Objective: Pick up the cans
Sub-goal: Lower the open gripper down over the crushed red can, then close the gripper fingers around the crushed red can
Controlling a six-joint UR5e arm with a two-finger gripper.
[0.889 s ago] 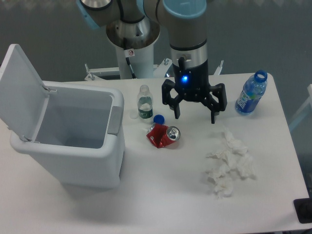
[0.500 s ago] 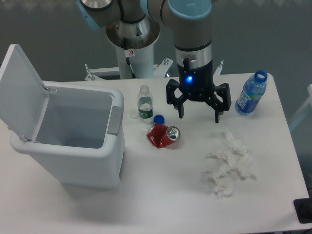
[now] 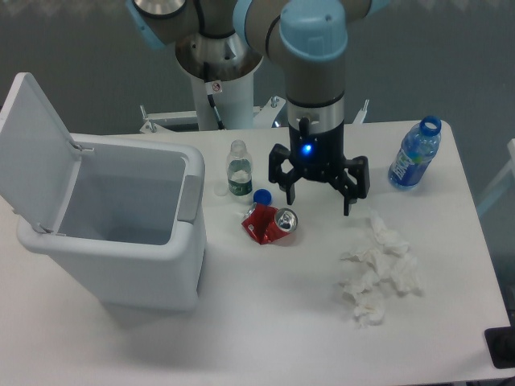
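Your gripper (image 3: 319,200) hangs above the surface (image 3: 265,305) at upper centre, jaws spread wide and holding nothing. The crushed red can (image 3: 269,224) lies on its side just below and left of it, beside a blue cap (image 3: 261,195) and the small clear bottle (image 3: 238,170).

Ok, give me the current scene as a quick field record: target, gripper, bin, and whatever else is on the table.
target: crushed red can, lying on its side on the table, silver top facing right
gripper: gripper, open, empty, to the upper right of the can, not touching it
bin: white bin, lid up, left of the can
near target: blue cap and small clear bottle, just behind the can
far right: blue water bottle, capped
front right: crumpled tissues
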